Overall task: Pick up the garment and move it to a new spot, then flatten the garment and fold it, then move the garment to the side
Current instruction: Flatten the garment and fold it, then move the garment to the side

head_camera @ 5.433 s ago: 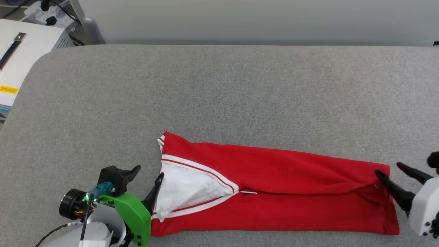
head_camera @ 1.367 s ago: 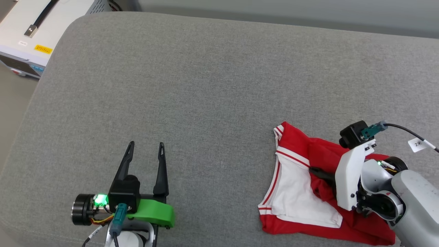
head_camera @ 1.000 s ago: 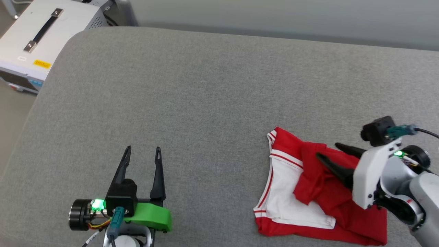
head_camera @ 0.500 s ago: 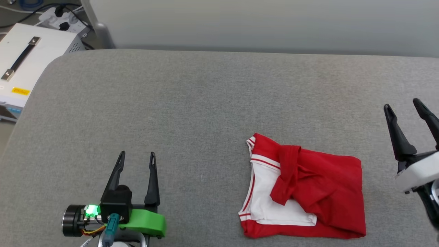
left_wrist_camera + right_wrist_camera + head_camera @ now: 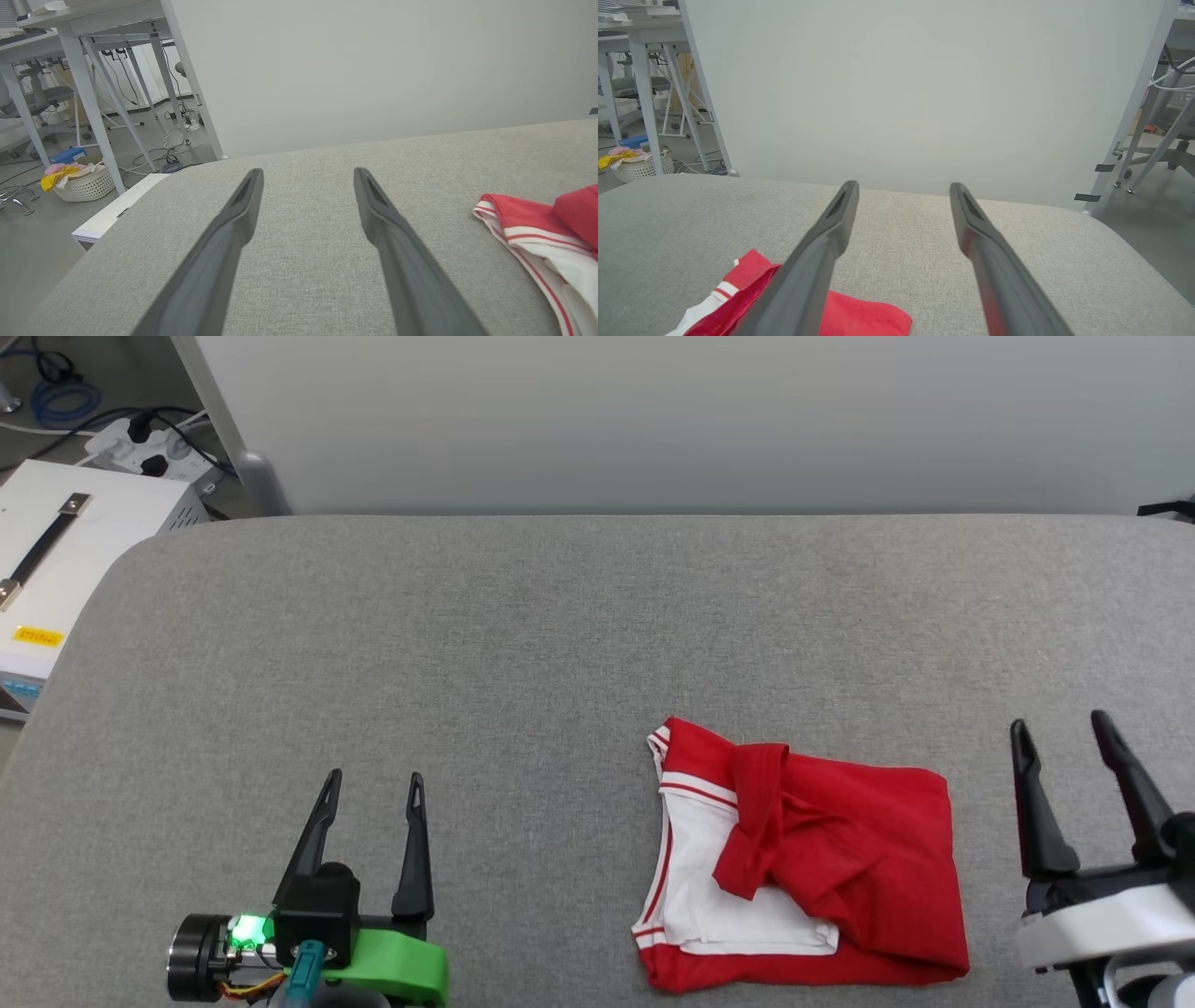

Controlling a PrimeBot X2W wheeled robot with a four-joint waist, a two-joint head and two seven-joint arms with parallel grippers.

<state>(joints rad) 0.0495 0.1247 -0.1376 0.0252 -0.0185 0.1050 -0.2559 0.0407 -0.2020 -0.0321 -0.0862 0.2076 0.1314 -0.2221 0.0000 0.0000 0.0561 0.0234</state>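
Observation:
The garment [image 5: 840, 868] lies folded into a rough square on the grey padded table [image 5: 523, 644], right of centre near the front edge. Its red half is laid over the white sleeve with striped trim. My left gripper [image 5: 375, 782] stands open at the lower left, well apart from the cloth, nothing between its fingers. My right gripper [image 5: 1060, 726] is open just right of the garment, not touching it. The left wrist view has the garment [image 5: 551, 233] at its right edge beyond the left gripper [image 5: 308, 173]. The right wrist view has the garment [image 5: 859, 317] low at its left, beside the right gripper [image 5: 903, 185].
A white equipment box [image 5: 56, 560] with a black handle stands off the table's left end. A pale wall panel [image 5: 653, 420] runs along the far edge. Desk legs, cables and a laundry basket [image 5: 84, 182] are on the floor to the left. Bare padding covers the table's left and far parts.
My right gripper let go of the garment's red end after carrying it leftward over the sleeve, then drew back to the right. The head camera shifted. The left gripper stayed open.

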